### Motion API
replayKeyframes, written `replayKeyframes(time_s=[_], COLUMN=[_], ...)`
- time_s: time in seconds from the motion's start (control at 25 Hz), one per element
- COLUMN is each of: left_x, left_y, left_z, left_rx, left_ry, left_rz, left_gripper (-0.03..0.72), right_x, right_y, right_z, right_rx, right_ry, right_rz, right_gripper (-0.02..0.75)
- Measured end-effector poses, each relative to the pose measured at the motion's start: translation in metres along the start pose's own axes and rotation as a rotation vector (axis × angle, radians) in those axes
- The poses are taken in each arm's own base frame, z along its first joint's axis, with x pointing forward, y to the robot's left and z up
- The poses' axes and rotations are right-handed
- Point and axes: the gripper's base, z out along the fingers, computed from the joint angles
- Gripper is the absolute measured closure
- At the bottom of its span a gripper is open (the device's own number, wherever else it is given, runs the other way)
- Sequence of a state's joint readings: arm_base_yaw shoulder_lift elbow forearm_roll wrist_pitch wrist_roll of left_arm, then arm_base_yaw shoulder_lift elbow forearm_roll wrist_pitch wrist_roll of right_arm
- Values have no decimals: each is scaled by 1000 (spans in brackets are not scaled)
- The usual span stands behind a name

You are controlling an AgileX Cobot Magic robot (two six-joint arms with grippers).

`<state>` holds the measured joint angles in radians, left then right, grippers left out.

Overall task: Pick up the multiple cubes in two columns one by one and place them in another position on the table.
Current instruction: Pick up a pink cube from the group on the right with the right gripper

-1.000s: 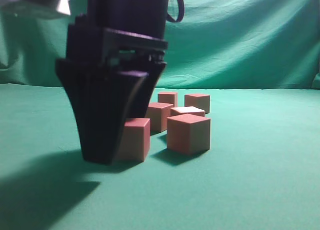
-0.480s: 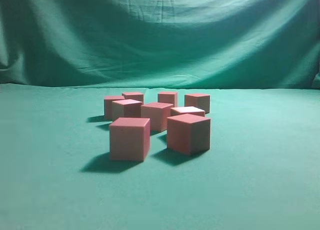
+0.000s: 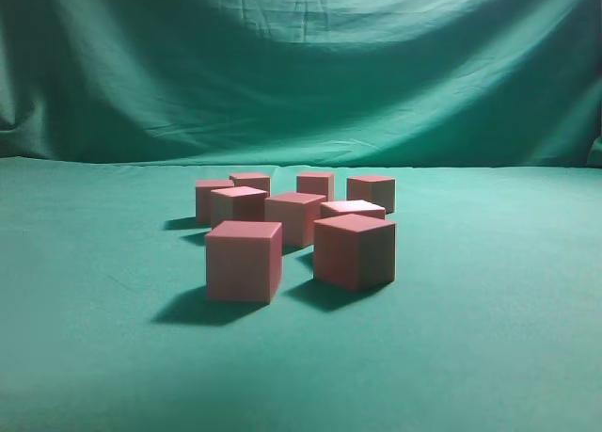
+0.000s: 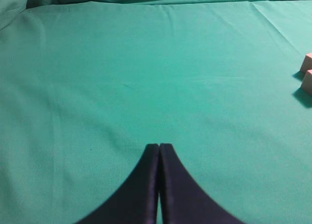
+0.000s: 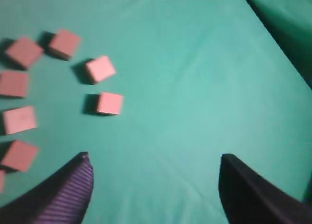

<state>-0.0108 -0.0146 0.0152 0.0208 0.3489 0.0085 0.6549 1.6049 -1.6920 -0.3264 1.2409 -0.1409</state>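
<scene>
The right pincer (image 5: pixel 153 177) is hanging released above the desk (image 5: pixel 195 87), its two dark fingers (image 5: pixel 73 185) standing wide apart with only bare green cloth lying between them. The cubes (image 5: pixel 102 68) are sitting up and to the left of it in the right wrist view, well clear of both fingers; the nearest cube (image 5: pixel 109 103) is lying just above and beside the left finger's tip, not touching it. The left pincer (image 4: pixel 159 147) is clenched on nothing, its tips pressing together over bare cloth, and two of the cubes are peeking in at the far right edge of its view, well apart from it. In the exterior view neither arm is showing; nine cubes are resting in a loose cluster near the middle of the desk, two larger-looking ones sitting at the front and casting shadows to the left. No writing or label is showing on any cube. A draped, wrinkled green backdrop (image 3: pixel 301 65) is hanging behind the desk.
</scene>
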Motion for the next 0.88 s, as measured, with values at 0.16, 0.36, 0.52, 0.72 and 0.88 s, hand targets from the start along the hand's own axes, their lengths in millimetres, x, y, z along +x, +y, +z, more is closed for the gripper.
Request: replayKeyframes(time_s=[0.16, 0.36, 0.52, 0.72, 0.88], left_x=[0, 0, 0, 0, 0], left_y=[0, 0, 0, 0, 0], left_z=[0, 0, 0, 0, 0], left_rx=[0, 0, 0, 0, 0], left_ry=[0, 0, 0, 0, 0], left_rz=[0, 0, 0, 0, 0], left_gripper=[688, 688, 688, 688, 688], right_x=[46, 107, 135, 149, 152], right_y=[-77, -132, -156, -163, -162], right_z=[29, 79, 123, 177, 214], right_rx=[93, 55, 28, -1, -5], right_ry=[128, 201, 244, 270, 239], right_rz=[314, 634, 767, 818, 834], right_gripper=[206, 206, 206, 206, 206])
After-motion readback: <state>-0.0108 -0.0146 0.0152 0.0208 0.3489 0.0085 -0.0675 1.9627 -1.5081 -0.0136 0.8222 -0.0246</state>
